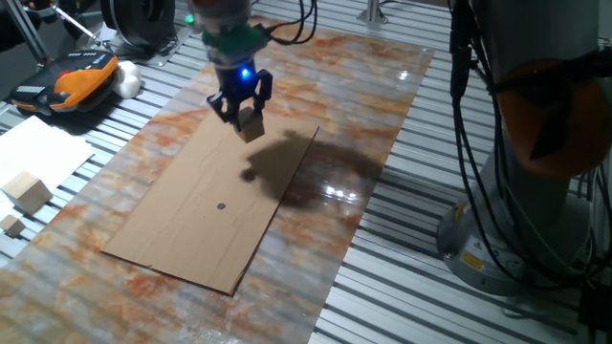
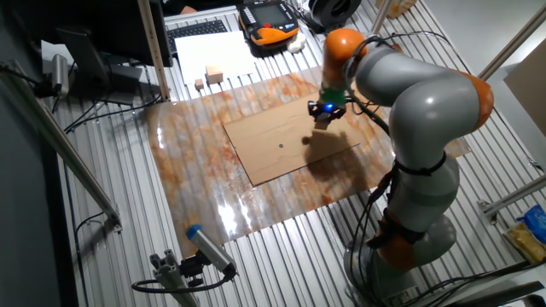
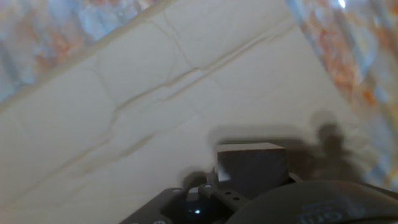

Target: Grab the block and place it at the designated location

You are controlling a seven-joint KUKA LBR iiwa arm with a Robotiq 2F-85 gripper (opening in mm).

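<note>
My gripper (image 1: 247,118) is shut on the block (image 1: 251,125), a small light-tan wooden cube, and holds it in the air above the far end of the brown cardboard sheet (image 1: 182,234). The dark round dot (image 1: 221,205) lies near the sheet's middle, nearer the camera than the gripper. In the other fixed view the gripper (image 2: 325,113) holds the block (image 2: 323,119) to the right of the dot (image 2: 281,145). In the hand view the block (image 3: 252,168) sits between the fingers over the pale cardboard (image 3: 124,112); the dot is out of view there.
A larger pale wooden cube (image 1: 28,191) and a tiny wooden block (image 1: 11,225) sit on the slatted table at the left. An orange and black pendant (image 1: 72,76) lies at the back left. The robot base (image 1: 535,191) and cables stand at the right.
</note>
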